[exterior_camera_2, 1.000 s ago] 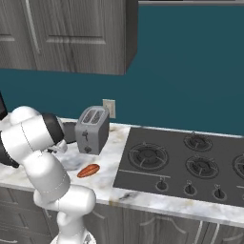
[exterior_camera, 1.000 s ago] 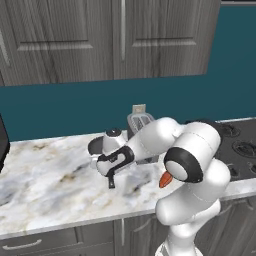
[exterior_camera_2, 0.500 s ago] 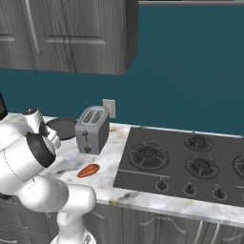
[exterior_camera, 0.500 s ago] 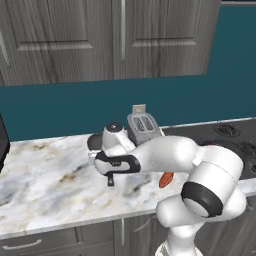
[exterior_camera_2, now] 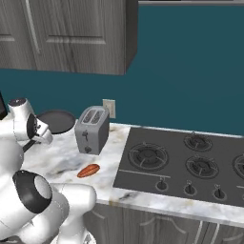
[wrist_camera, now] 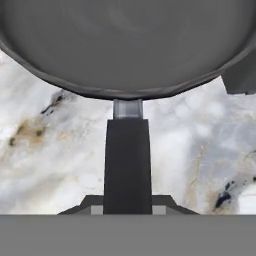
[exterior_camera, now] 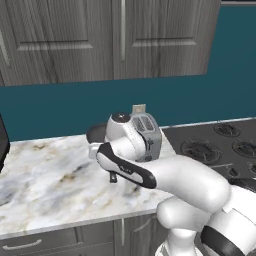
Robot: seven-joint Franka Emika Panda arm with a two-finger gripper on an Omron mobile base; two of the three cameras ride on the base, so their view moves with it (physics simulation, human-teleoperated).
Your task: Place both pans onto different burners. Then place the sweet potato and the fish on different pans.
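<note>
Gripper (wrist_camera: 127, 210) clamped tight on pan (wrist_camera: 125, 45) handle, pan sitting just left of toaster (exterior_camera_2: 93, 129), over marble counter (exterior_camera: 45, 185) — lifted or resting, hard to tell tbh. Sweet potato (exterior_camera_2: 88, 170) lying on counter near front edge, in front of toaster. Cooktop (exterior_camera_2: 186, 167) to right, burners (exterior_camera_2: 148, 156) all bare.

Black pan (wrist_camera: 125, 45), white grey-veined marble counter (wrist_camera: 50, 150), silver toaster (exterior_camera_2: 93, 129), teal wall (exterior_camera_2: 190, 66).
</note>
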